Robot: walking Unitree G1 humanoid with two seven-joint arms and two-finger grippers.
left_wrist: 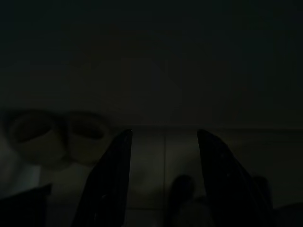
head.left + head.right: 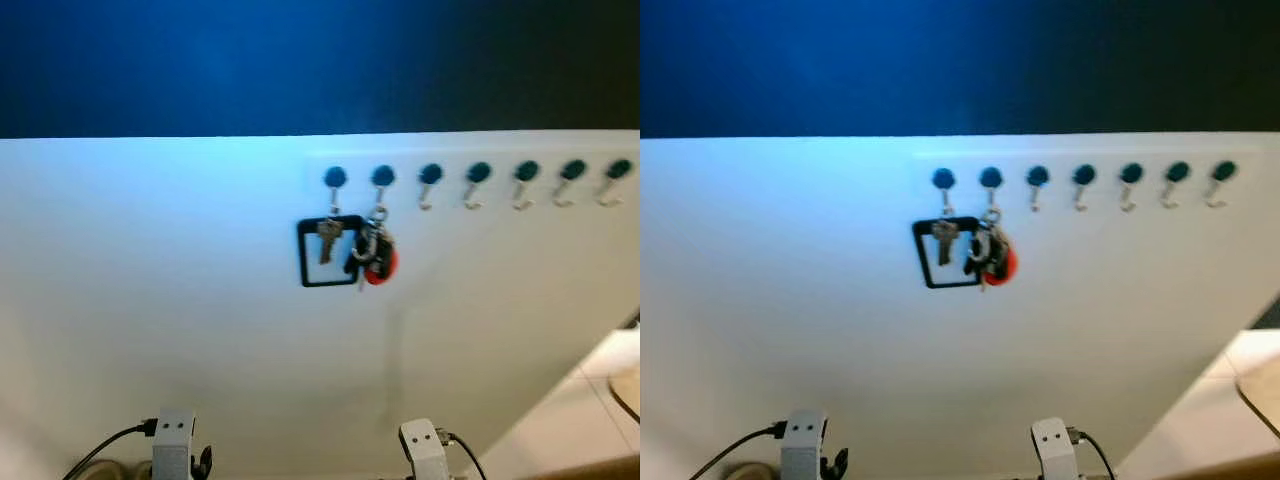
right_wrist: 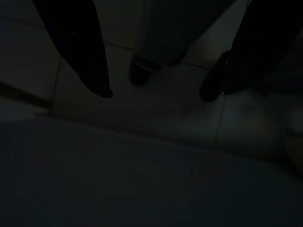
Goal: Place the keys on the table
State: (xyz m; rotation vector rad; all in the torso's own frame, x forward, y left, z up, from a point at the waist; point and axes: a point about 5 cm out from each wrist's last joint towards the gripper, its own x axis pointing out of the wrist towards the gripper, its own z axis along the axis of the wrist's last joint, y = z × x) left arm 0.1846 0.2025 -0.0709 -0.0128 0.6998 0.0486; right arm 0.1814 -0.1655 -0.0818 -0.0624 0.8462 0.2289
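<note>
On the white wall (image 2: 160, 300) ahead, a row of seven dark-knobbed hooks (image 2: 478, 174) ran beneath a dark blue band (image 2: 300, 60). The keys (image 2: 374, 255) hung from the second hook from the left, a bunch with a red fob and a dark tag, and beside them, on the first hook, a single key with a black square loop (image 2: 330, 252) dangled (whether that one counts as part of the job could not be told). The two lots touched or nearly touched.

The task had not really begun. Nothing had been lifted off the hooks and no gripper was near them; both silver arms hung low, their wrists just visible at the bottom edge of the head views. The left gripper (image 1: 163, 156) pointed down at a dim tiled floor (image 1: 147, 156), its two black fingers (image 1: 111, 179) spread wide with nothing between them, near two pale round shapes (image 1: 57, 135) that were too dark to identify. The right gripper (image 3: 163, 85) was likewise parted wide and empty over the tiles, with dark shoe-like forms beyond it.

What remained, as I judged it, was everything: raising an arm to the second hook, closing on the bunch, unhooking it, finding the table and setting the keys down. A pale surface (image 2: 620, 360) at the right edge might have been furniture, but it was too cropped to say.
</note>
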